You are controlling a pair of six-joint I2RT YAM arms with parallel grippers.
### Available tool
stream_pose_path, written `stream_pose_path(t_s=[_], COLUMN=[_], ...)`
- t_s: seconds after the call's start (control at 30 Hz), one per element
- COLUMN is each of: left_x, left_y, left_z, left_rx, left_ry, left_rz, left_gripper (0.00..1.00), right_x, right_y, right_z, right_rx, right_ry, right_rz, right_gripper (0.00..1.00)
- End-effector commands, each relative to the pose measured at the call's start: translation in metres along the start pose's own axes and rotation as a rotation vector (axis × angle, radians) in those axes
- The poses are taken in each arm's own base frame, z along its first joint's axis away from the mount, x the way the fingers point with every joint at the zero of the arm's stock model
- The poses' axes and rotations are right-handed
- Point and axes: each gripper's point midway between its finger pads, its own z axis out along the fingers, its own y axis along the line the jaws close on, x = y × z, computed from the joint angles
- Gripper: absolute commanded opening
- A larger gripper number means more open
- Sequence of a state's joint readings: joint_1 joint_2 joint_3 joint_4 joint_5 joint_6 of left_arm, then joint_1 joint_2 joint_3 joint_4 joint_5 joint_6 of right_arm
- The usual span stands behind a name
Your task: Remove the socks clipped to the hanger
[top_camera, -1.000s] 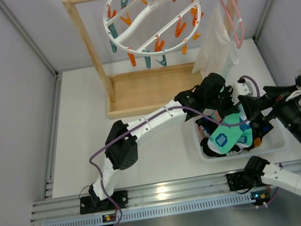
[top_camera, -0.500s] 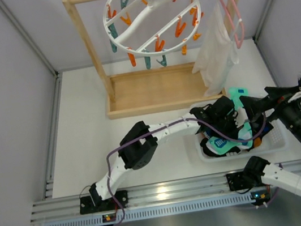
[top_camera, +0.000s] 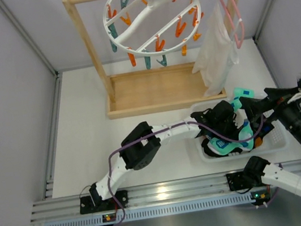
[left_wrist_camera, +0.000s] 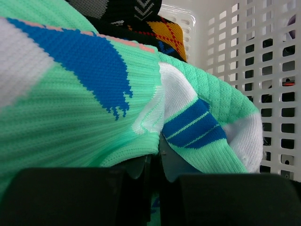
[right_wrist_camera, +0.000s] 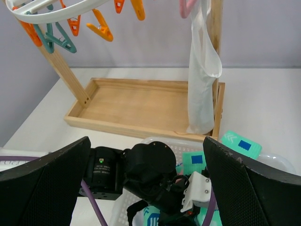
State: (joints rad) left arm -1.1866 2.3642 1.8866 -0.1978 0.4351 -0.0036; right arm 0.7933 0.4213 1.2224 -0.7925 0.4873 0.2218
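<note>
Left end effector (left_wrist_camera: 156, 162) in basket (left_wrist_camera: 254, 61), pinching teal sock (left_wrist_camera: 94, 117); right end effector (right_wrist_camera: 146, 148) spread.

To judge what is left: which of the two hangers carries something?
The pink wire hanger, with the white garment on it; the round white hanger shows only empty clips.

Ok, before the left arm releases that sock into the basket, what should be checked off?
1. Left gripper shut on the teal sock: ok.
2. Teal sock down inside the white basket: ok.
3. Hanger clips all free of socks: ok.
4. Right gripper open: ok.
5. Second teal sock fully inside the basket: not ok, it lies on the far rim.
6. Gap between the two arms over the basket: cannot tell.
</note>
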Motion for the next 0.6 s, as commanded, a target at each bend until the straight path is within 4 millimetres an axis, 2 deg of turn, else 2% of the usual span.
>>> stream_pose_path(t_s=[0.0, 0.17, 0.27, 0.3, 0.5, 0.57], left_x=[0.012, -0.004, -0.020, -0.029, -0.059, -0.064], left_y=[0.008, 0.005, 0.003, 0.002, 0.005, 0.008], left_z=[-0.001, -0.018, -0.033, -0.041, -0.073, -0.080], left_rx=[-0.067, -0.102, -0.123, -0.130, -0.218, -0.246], left_ry=[0.024, -0.005, -0.036, -0.055, -0.121, -0.133], left_rz=[-0.085, -0.069, -0.033, -0.023, 0.024, 0.022], left_gripper=[0.12, 0.23, 0.36, 0.43, 0.64, 0.73], right_x=[-0.007, -0.008, -0.008, -0.008, -0.013, -0.014], right_y=[0.004, 0.004, 0.005, 0.005, 0.004, 0.004], right_z=[0.000, 0.000, 0.000, 0.000, -0.003, -0.002], right_rx=[-0.014, -0.018, -0.019, -0.020, -0.018, -0.015], right_ry=[-0.031, -0.031, -0.031, -0.032, -0.045, -0.045], right_rz=[0.032, 0.034, 0.039, 0.041, 0.049, 0.048], right_gripper=[0.99, 0.99, 0.99, 1.00, 1.00, 0.99])
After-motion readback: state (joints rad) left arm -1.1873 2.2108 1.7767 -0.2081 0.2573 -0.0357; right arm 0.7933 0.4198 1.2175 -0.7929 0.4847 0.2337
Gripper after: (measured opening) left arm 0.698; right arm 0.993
